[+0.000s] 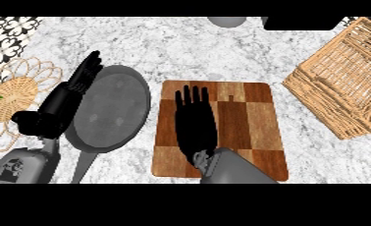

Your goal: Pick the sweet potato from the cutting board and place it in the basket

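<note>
Basket point(334, 85) sits right of cutting board point(250, 122); right hand point(194, 122) flat above.

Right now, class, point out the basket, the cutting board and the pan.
basket point(334, 92), head view, on its woven side.
cutting board point(250, 122), head view, on bare wood right of the hand.
pan point(109, 109), head view, on its flat inside.

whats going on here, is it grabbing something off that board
The robot's right hand lies flat over the left part of the wooden cutting board, fingers straight and pointing away from the robot. No sweet potato shows; if it is on the board, the hand hides it. The wicker basket sits tilted at the right, apart from the board. The left hand rests open beside a grey pan at the left. Nothing is in the basket as far as can be seen.
</note>
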Controlling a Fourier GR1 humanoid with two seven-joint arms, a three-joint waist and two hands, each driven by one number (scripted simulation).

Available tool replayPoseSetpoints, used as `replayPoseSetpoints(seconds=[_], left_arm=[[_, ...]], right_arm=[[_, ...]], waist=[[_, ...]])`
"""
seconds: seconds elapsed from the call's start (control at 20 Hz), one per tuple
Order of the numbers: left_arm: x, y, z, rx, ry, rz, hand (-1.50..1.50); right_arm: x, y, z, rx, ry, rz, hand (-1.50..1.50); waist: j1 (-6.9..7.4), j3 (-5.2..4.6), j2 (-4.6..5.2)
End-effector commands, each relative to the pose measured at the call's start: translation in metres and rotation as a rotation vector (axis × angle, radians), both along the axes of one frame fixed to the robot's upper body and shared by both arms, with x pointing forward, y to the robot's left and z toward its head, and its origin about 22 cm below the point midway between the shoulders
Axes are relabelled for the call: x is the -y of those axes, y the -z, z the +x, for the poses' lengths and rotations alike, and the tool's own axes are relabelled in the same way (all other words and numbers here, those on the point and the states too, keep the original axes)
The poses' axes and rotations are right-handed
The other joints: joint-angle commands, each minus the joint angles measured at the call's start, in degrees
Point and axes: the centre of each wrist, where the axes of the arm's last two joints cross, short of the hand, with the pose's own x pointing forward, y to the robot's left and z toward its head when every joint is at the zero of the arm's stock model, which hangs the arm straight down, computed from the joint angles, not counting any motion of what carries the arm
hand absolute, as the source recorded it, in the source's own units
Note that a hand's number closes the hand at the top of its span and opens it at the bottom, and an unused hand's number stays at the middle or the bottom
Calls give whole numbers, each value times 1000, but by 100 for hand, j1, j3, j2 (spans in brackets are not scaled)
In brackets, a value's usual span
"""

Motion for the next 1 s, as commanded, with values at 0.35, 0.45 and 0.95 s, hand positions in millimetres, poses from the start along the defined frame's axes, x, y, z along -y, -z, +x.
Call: replayPoseSetpoints(seconds=[0.35, 0.45, 0.95], left_arm=[[2, 8, -3, 6, 7, -8, 0], [11, -7, 2, 10, 0, -4, 0], [-2, -2, -13, 0, 5, 6, 0]], right_arm=[[-1, 17, 4, -9, 49, -51, -150], [1, 37, 22, -27, 69, -67, -150], [15, 66, 11, -38, 114, -102, -150]], waist=[[15, 0, 1], [40, 1, 5], [17, 1, -1]])
